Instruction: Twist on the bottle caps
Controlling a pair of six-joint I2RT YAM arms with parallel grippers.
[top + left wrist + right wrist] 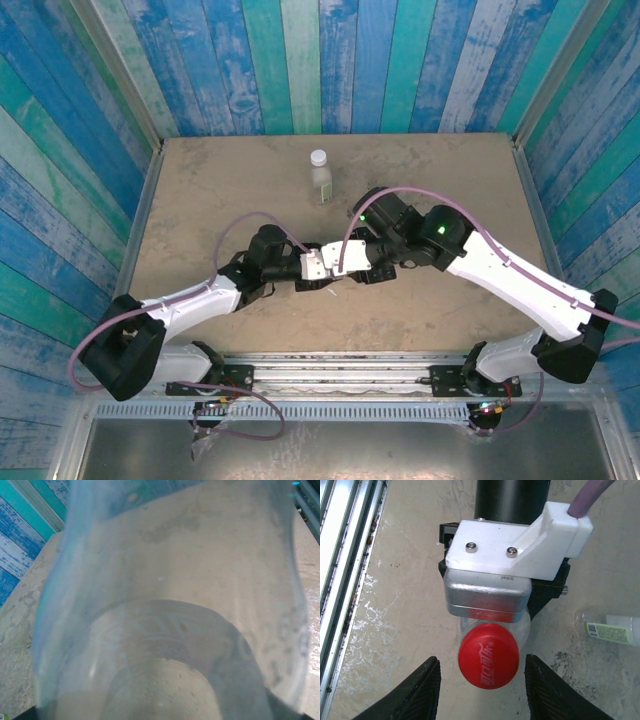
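- On the held bottle (pixel 165 605), the red cap (pixel 489 655) sits over the neck. How far it is threaded cannot be told, so I judge some turning is left.
- Beyond the held bottle, well apart on the table (pixel 200 190), the green-label bottle (pixel 323 185) wears its white cap (pixel 318 157). That half looks done, though its tightness is unknown.
- Around the held bottle's body the left gripper (pixel 325 270) is clamped, with the neck pointing at the right arm.
- At the held bottle's neck the right gripper (pixel 481 661) is spread, one finger on each side of the red cap with a gap on both sides, gripping nothing.
- Held bottle looks empty: the table shows plainly through its clear wall. What the green-label bottle holds is too small to judge.
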